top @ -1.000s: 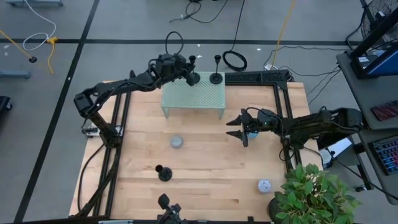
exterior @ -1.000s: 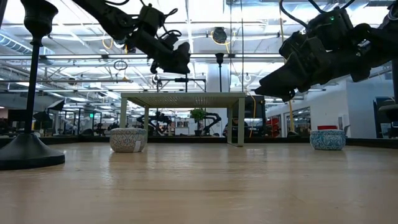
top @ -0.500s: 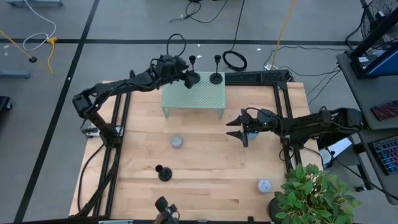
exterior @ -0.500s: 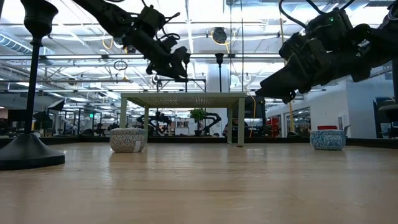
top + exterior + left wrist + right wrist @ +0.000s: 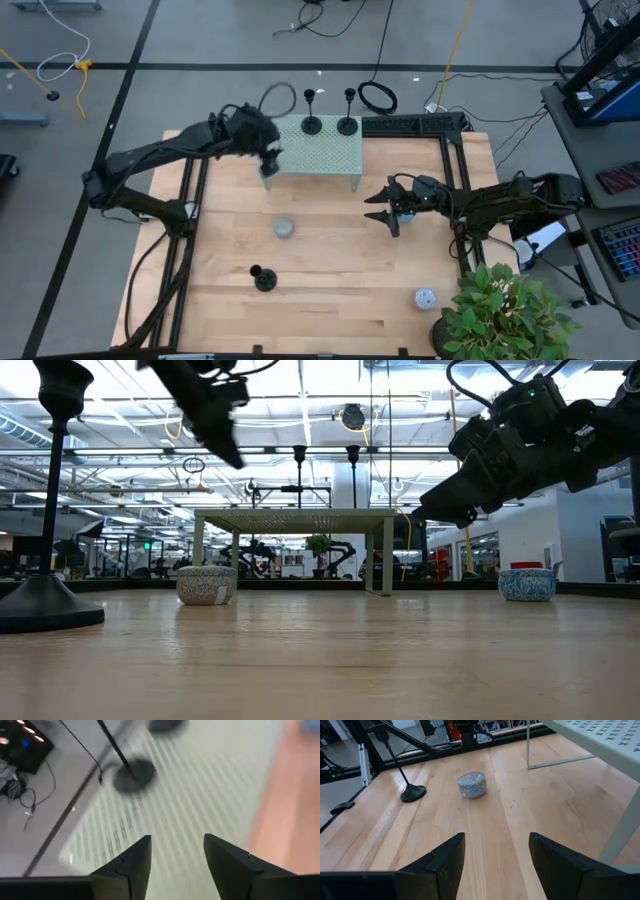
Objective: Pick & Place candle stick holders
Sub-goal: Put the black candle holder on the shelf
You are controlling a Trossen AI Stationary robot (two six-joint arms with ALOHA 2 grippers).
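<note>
Two black candle stick holders [image 5: 312,124] [image 5: 347,124] stand upright on their dome bases on the far edge of a pale green perforated stand [image 5: 320,155]. They also show in the low view [image 5: 299,458] [image 5: 352,458]. A third holder [image 5: 264,279] stands on the wooden table near its front; it also shows in the right wrist view [image 5: 412,794]. My left gripper [image 5: 268,158] is open and empty over the stand's left near corner; in its wrist view [image 5: 177,855] a holder's base [image 5: 134,774] lies ahead. My right gripper [image 5: 383,207] hovers open and empty right of the stand.
A grey speckled puck [image 5: 285,229] lies mid-table and also shows in the right wrist view [image 5: 471,785]. A blue puck [image 5: 405,212] lies under my right arm. A whitish puck [image 5: 425,298] lies near a potted plant [image 5: 500,310] at the front right corner.
My left gripper has drawn back from the left holder on the stand toward the table's left and near edges. That holder stays upright on the stand beside the other one. My right arm has kept still.
</note>
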